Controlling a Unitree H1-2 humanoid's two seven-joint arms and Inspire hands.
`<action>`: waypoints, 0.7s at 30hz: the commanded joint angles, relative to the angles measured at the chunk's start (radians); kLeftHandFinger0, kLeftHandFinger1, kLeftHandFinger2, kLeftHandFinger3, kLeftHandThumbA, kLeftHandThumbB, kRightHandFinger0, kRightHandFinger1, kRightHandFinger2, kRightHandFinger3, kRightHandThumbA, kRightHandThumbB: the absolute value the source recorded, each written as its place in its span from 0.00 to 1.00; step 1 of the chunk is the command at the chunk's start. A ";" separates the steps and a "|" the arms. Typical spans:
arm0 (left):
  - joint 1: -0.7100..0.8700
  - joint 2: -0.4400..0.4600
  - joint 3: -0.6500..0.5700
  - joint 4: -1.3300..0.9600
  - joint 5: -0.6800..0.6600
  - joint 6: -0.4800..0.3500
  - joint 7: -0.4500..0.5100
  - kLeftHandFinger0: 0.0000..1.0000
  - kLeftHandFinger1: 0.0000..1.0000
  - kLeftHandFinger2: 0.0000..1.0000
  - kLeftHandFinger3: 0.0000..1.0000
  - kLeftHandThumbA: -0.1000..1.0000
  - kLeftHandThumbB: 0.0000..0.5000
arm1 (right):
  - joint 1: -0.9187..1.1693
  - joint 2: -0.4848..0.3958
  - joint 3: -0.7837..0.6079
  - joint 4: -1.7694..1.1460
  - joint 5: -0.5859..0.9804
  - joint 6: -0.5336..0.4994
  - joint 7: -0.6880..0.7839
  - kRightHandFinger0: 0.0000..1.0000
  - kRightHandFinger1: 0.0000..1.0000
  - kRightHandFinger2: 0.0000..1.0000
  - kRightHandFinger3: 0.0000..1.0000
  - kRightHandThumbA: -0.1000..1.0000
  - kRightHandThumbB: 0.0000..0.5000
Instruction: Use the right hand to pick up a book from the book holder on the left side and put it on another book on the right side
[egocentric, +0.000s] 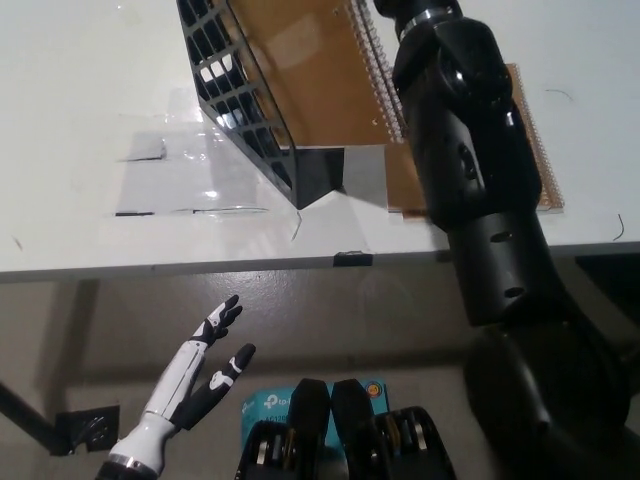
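The black mesh book holder (245, 100) stands at the table's upper left. A brown spiral-bound book (320, 70) is raised out of it and leans to the right, its wire spine (375, 75) against my black right arm (460, 130). The arm runs up past the picture's top edge, so my right hand is out of sight. A second brown spiral book (535, 140) lies flat on the table at the right, mostly hidden under the arm. My white left hand (195, 380) hangs open below the table's front edge, at the lower left.
A clear plastic sheet (170, 175) lies taped on the white table (80, 230) left of the holder. A small black clip (351, 259) sits on the table's front edge. On the floor below is a blue box (262, 410).
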 joint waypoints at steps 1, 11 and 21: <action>-0.021 0.004 -0.002 -0.018 -0.003 -0.010 -0.001 1.00 1.00 1.00 1.00 0.91 0.44 | -0.146 -0.036 -0.043 -0.102 0.087 0.054 -0.019 0.00 0.47 0.80 0.84 0.00 0.15; -0.028 0.000 0.001 -0.008 -0.006 -0.022 0.006 0.97 1.00 1.00 1.00 0.91 0.45 | -0.133 -0.125 -0.077 -0.140 0.118 0.089 -0.008 0.00 0.48 0.82 0.89 0.00 0.14; -0.030 -0.001 0.007 0.013 -0.025 -0.041 0.004 0.94 1.00 1.00 1.00 0.93 0.49 | -0.144 -0.198 -0.121 -0.169 0.165 0.136 -0.024 0.00 0.42 0.78 0.94 0.00 0.14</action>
